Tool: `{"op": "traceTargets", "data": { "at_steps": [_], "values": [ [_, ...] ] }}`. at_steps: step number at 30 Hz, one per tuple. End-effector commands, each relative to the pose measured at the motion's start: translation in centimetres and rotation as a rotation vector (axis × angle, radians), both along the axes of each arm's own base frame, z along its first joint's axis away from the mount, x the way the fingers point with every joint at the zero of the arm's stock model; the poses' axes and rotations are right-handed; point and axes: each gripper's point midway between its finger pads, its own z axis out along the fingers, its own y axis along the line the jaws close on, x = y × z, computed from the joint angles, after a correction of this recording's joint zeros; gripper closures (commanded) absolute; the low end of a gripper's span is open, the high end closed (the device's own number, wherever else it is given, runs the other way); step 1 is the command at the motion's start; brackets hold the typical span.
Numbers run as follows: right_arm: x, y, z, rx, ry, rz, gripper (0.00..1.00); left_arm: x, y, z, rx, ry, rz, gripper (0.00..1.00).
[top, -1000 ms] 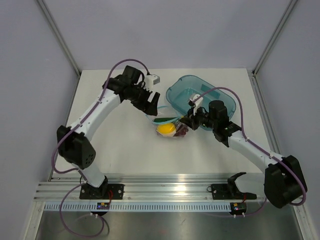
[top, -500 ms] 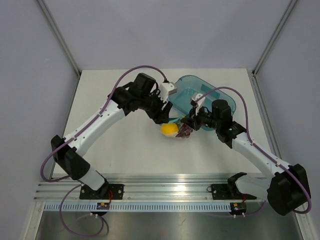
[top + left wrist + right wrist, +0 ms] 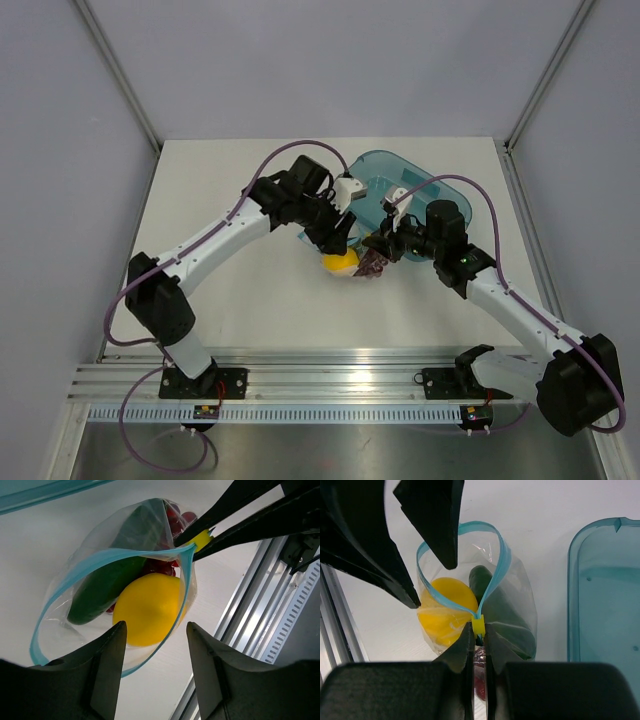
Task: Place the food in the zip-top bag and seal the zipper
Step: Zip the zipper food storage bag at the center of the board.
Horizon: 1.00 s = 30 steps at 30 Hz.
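Both arms meet mid-table. The left gripper [image 3: 338, 241] hangs right over the yellow lemon [image 3: 337, 264], dark grapes [image 3: 372, 266] just beside it. The right gripper [image 3: 380, 247] sits above the grapes, seemingly pinching the zip-top bag [image 3: 356, 269], which barely shows from up here. Teal tray [image 3: 470, 206] just behind.

- In the top view I cannot trace the zip-top bag [image 3: 352, 268]; the left gripper [image 3: 337, 240] covers its far part, and the clear film is too small to make out.
- The green vegetable [image 3: 105, 580] does not show in the top view.
- The grapes [image 3: 175, 520] sit mostly behind the vegetable and the lemon [image 3: 147, 607]; the right wrist view gives me only a red patch at its bottom edge.
- The teal tray [image 3: 600, 540] is cut off by the right edge.
- The left gripper's fingers [image 3: 107, 670] are blurred and run off the bottom edge.
- Where the right gripper [image 3: 478, 630] pinches the zipper [image 3: 480, 526], its fingers hide the strip's end.
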Motion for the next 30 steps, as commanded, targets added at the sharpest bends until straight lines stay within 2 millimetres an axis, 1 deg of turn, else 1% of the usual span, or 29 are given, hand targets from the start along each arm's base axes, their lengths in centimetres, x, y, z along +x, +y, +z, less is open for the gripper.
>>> {"op": "traceTargets", "data": {
  "at_steps": [1, 3, 4, 5, 6, 7, 8, 9, 11, 13, 14, 15, 17, 18, 21, 24, 26, 27, 28, 30],
  "values": [
    [-0.2, 0.9, 2.2, 0.045, -0.048, 0.046, 1.0, -0.9, -1.6, -0.4, -0.044, 0.036, -0.056, 0.46],
    [-0.2, 0.9, 2.4, 0.048, -0.048, 0.047, 1.0, -1.1, -1.8, -1.0, -0.04, 0.056, -0.062, 0.56],
    [-0.3, 1.0, 2.4, 0.048, -0.048, 0.048, 1.0, -1.1, -1.9, -1.1, -0.044, 0.056, -0.063, 0.67],
    [-0.3, 0.9, 2.5, 0.046, -0.051, 0.045, 1.0, -1.1, -1.9, -1.2, -0.041, 0.061, -0.054, 0.79],
    [-0.3, 0.7, 2.3, 0.036, -0.043, 0.033, 0.98, -0.9, -2.0, -1.2, -0.042, 0.057, -0.047, 0.97],
    [-0.1, 0.6, 2.7, 0.037, -0.051, 0.026, 0.71, -0.9, -2.0, -1.3, -0.042, 0.059, -0.041, 1.0],
    [-0.5, 0.3, 2.1, 0.014, -0.023, 0.023, 0.61, -1.0, -2.1, -1.4, -0.049, 0.073, -0.034, 1.0],
    [-0.9, -0.1, 1.9, -0.008, -0.005, 0.016, 0.54, -1.0, -2.3, -1.2, -0.063, 0.074, -0.038, 1.0],
    [-1.0, -0.7, 2.1, -0.02, -0.008, -0.014, 0.45, -1.5, -2.4, -1.3, -0.079, 0.088, -0.045, 1.0],
    [-1.1, -1.9, 2.3, -0.027, -0.042, -0.073, 0.42, -1.6, -2.5, -1.1, -0.097, 0.081, -0.048, 1.0],
    [-1.1, -2.3, 2.6, -0.019, -0.053, -0.1, 0.38, -1.9, -2.4, -1.0, -0.105, 0.081, -0.051, 1.0],
    [-1.1, -3.0, 3.0, -0.009, -0.089, -0.14, 0.37, -1.8, -2.4, -0.9, -0.114, 0.074, -0.048, 1.0],
    [-1.2, -3.5, 3.3, 0.011, -0.111, -0.173, 0.32, -1.9, -2.5, -0.4, -0.128, 0.064, -0.05, 1.0],
    [-1.1, -3.7, 3.9, 0.025, -0.136, -0.188, 0.3, -1.9, -2.4, -0.3, -0.127, 0.062, -0.047, 1.0],
    [-1.3, -3.6, 2.8, 0.014, -0.104, -0.179, 0.28, -1.9, -2.3, 0.2, -0.135, 0.051, -0.049, 1.0],
    [-1.3, -3.3, 1.6, 0.009, -0.071, -0.163, 0.29, -2.0, -2.3, 0.5, -0.14, 0.047, -0.052, 1.0],
    [-1.4, -3.0, 1.2, 0.027, -0.051, -0.161, 0.3, -1.9, -2.3, 0.8, -0.144, 0.044, -0.05, 1.0],
    [-1.6, -2.7, 0.6, 0.03, -0.039, -0.141, 0.3, -2.0, -2.4, 0.8, -0.145, 0.044, -0.054, 1.0],
    [-1.4, -2.4, 1.0, 0.05, -0.055, -0.134, 0.31, -2.0, -2.4, 0.9, -0.149, 0.043, -0.053, 1.0],
    [-1.3, -2.0, 0.2, 0.054, -0.037, -0.119, 0.32, -2.0, -2.4, 1.0, -0.155, 0.039, -0.058, 1.0]
  ]
}}
